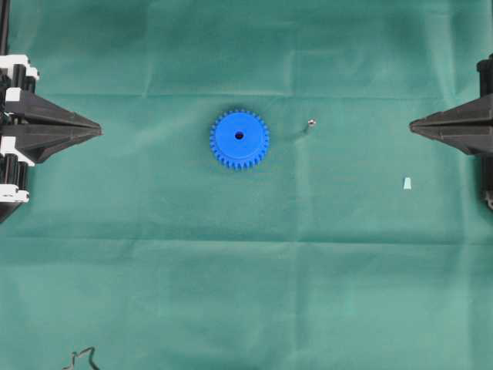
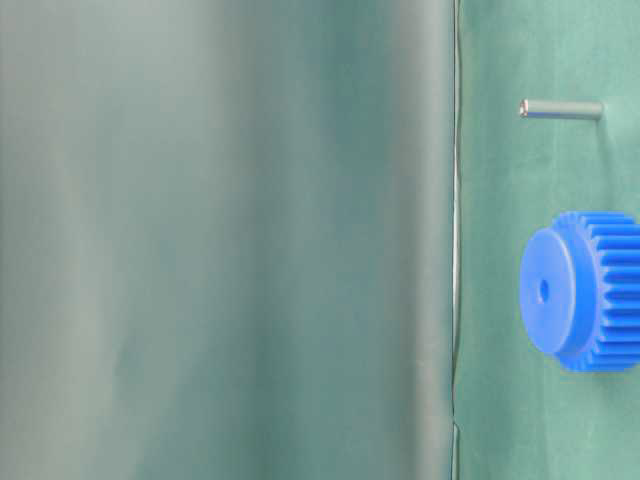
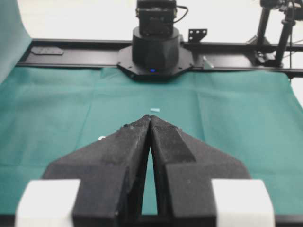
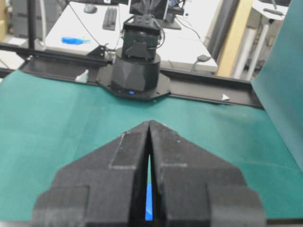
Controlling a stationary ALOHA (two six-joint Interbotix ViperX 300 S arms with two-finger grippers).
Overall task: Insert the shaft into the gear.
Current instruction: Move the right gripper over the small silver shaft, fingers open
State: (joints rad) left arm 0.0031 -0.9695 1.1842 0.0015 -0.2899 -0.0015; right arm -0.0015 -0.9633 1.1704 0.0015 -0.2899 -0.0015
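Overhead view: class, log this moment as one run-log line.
stage: not started | gear: flat on cloth | shaft: upright beside it, apart | left tool: shut, empty | right tool: shut, empty

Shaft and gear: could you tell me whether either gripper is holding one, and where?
Nothing is held: left gripper and right gripper are shut empty; shaft and gear rest on the cloth.

1. Gear (image 1: 239,139): bright blue, toothed rim, dark centre hole, lying flat, roughly midway between left tool (image 1: 98,129) and right tool (image 1: 412,123).
2. Shaft (image 1: 311,122): tiny silvery pin, standing upright, between gear and right tool.
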